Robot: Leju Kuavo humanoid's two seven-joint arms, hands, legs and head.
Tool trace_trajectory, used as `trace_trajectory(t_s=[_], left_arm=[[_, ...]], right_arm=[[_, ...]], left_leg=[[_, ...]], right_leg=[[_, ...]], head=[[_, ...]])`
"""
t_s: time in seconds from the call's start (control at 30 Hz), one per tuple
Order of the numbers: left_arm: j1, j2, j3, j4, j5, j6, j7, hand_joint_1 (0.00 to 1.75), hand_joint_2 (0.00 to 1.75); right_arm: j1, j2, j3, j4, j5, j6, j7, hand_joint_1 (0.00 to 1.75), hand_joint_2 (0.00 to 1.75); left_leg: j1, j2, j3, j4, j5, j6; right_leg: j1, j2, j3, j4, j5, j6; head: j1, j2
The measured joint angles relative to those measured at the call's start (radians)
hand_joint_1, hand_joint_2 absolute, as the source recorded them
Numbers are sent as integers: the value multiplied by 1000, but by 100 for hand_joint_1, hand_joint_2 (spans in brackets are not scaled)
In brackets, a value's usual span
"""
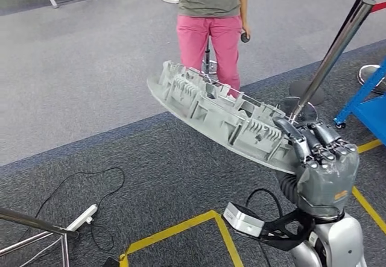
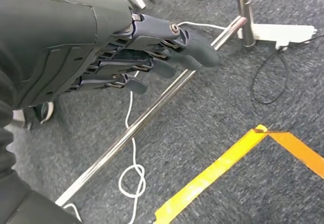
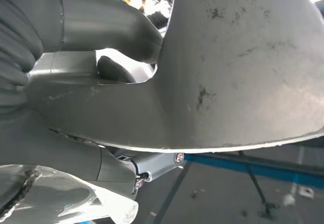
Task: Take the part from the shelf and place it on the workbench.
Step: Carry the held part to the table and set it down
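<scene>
The part (image 1: 218, 113) is a long grey ribbed plastic panel, held up in the air and slanting toward the upper left of the head view. My right hand (image 1: 318, 158) grips its near end, fingers curled over the ribbed side. In the right wrist view the part's smooth grey face (image 3: 237, 67) is close up, with my thumb (image 3: 111, 27) pressed against its edge. My left hand (image 2: 126, 57) hangs low over the carpet with its dark fingers straight and close together, holding nothing.
A person in pink trousers (image 1: 209, 38) stands just beyond the part's far end. A slanted metal pole (image 1: 332, 53) and a blue frame (image 1: 364, 107) are at the right. Yellow floor tape (image 1: 182, 228), cables, a power strip (image 1: 84, 219) and a steel rail (image 2: 145, 120) lie on the carpet.
</scene>
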Motion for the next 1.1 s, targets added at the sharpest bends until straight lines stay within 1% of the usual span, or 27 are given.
trace_trajectory(t_s=[0.03,0.07,0.1,0.17,0.2,0.23,0.3,0.33,0.37,0.4,0.43,0.5,0.53,0.57,0.6,0.63,0.67,0.7,0.73,0.77,0.83,0.9,0.97,1.0,1.03,1.07,1.1], left_arm=[[2,0,-2,2,0,0,0,0,175],[3,0,-4,3,0,-1,0,0,175],[5,0,-7,4,-1,-2,0,0,175],[5,0,-11,4,-1,-2,-1,0,175],[3,0,-12,4,-1,-2,-1,0,175],[2,0,-13,4,-1,-2,-2,0,175],[2,0,-13,4,-2,-2,-2,0,175],[4,0,-13,4,-2,-2,-2,0,175],[5,0,-13,5,-2,-2,-2,0,175],[5,0,-13,5,-2,-2,-2,0,175],[4,0,-13,6,-2,-2,-2,0,175],[1,-1,-13,8,-2,-3,-2,0,175],[1,-1,-13,9,-3,-3,-2,0,175],[1,-1,-13,10,-3,-4,-2,0,175],[2,-1,-13,11,-3,-4,-2,0,175],[2,-2,-13,12,-3,-4,-2,0,175],[1,-2,-13,12,-3,-4,-2,0,175],[1,-2,-13,13,-3,-4,-2,0,175],[0,-2,-13,14,-3,-4,-2,0,175],[0,-1,-13,14,-3,-4,-2,0,175],[2,-1,-13,14,-3,-4,-2,0,175],[3,0,-13,15,0,-4,-2,0,175],[0,0,-13,15,3,-4,-2,0,175],[-1,0,-13,16,4,-4,-1,0,175],[0,0,-12,16,5,-4,0,0,175],[1,0,-12,16,6,-4,2,0,175],[1,1,-12,16,6,-4,3,0,175]], right_arm=[[18,23,-20,-5,0,-12,-35,175,175],[35,47,-40,-9,0,-21,-69,175,175],[50,70,-58,-14,1,-28,-98,175,175],[73,116,-90,-24,1,-37,-143,175,175],[82,136,-104,-28,1,-42,-158,175,175],[90,155,-117,-31,1,-47,-171,175,175],[103,186,-139,-34,1,-55,-195,175,175],[110,200,-148,-34,1,-58,-206,175,175],[117,213,-156,-35,1,-61,-215,175,175],[124,223,-164,-37,1,-63,-224,175,175],[130,232,-171,-38,1,-66,-231,175,175],[143,246,-185,-40,1,-71,-240,175,175],[149,252,-191,-40,1,-72,-243,175,175],[154,257,-196,-40,1,-73,-245,175,175],[157,261,-200,-40,1,-73,-246,175,175],[160,265,-204,-40,1,-73,-247,175,175],[161,268,-206,-41,1,-74,-247,175,175],[161,271,-208,-41,1,-75,-248,175,175],[162,274,-210,-42,1,-76,-249,175,175],[163,276,-212,-43,1,-78,-250,175,175],[164,282,-217,-44,1,-79,-250,175,175],[164,289,-221,-45,2,-79,-251,175,175],[164,295,-222,-46,1,-79,-252,175,175],[164,297,-223,-47,1,-79,-252,175,175],[164,298,-223,-47,1,-79,-252,175,175],[164,299,-224,-47,2,-79,-252,175,175],[164,299,-225,-47,2,-79,-252,175,175]], left_leg=[[2,3,-17,36,-7,-2],[3,5,-17,36,5,-2],[4,7,2,-2,33,0],[-1,29,71,-133,96,9],[-5,41,99,-189,111,15],[-8,50,115,-222,115,21],[-12,46,120,-240,110,30],[-10,41,122,-244,112,34],[-9,35,124,-248,114,39],[-7,29,127,-253,116,45],[-5,24,129,-255,117,50],[-6,10,129,-255,115,56],[-7,3,130,-255,115,56],[-7,-5,131,-255,115,56],[-7,-13,133,-255,114,55],[-6,-22,135,-254,113,54],[-7,-31,136,-252,111,50],[-8,-39,134,-248,109,46],[-8,-46,132,-245,108,41],[-8,-52,128,-242,109,36],[-4,-60,124,-240,110,26],[-3,-42,110,-208,87,16],[-2,-10,62,-104,31,7],[0,-2,29,-37,3,4],[1,1,4,15,-12,2],[2,3,-7,37,-11,2],[2,5,1,20,10,4]], right_leg=[[1,-9,1,0,-2,-1],[1,-17,3,0,-4,-1],[1,-24,6,1,-7,0],[4,-37,13,1,-13,5],[7,-42,15,2,-16,9],[9,-47,15,3,-19,14],[11,-58,16,0,-21,23],[9,-56,16,2,-25,28],[7,-46,11,13,-35,32],[6,-30,-3,42,-54,35],[5,-12,-28,92,-81,36],[5,6,-97,225,-136,38],[5,8,-124,271,-146,40],[5,9,-134,282,-137,41],[4,10,-123,250,-108,41],[2,16,-96,188,-69,40],[0,31,-64,119,-36,40],[-2,46,-34,60,-15,39],[-3,58,-16,26,-7,38],[-3,65,-8,14,-9,35],[0,53,-4,9,-7,26],[-2,37,2,4,-6,14],[-1,17,7,1,-7,4],[0,7,8,1,-9,2],[2,-2,8,1,-10,0],[3,-10,10,1,-11,0],[4,-18,12,1,-13,0]], head=[[0,0],[0,0],[-1,0],[-1,0],[-1,0],[1,0],[2,0],[2,0],[2,0],[3,0],[5,0],[7,0],[7,0],[7,0],[7,0],[8,0],[8,0],[7,0],[7,0],[6,0],[7,0],[3,0],[-3,0],[-3,0],[-3,0],[-3,0],[-3,0]])
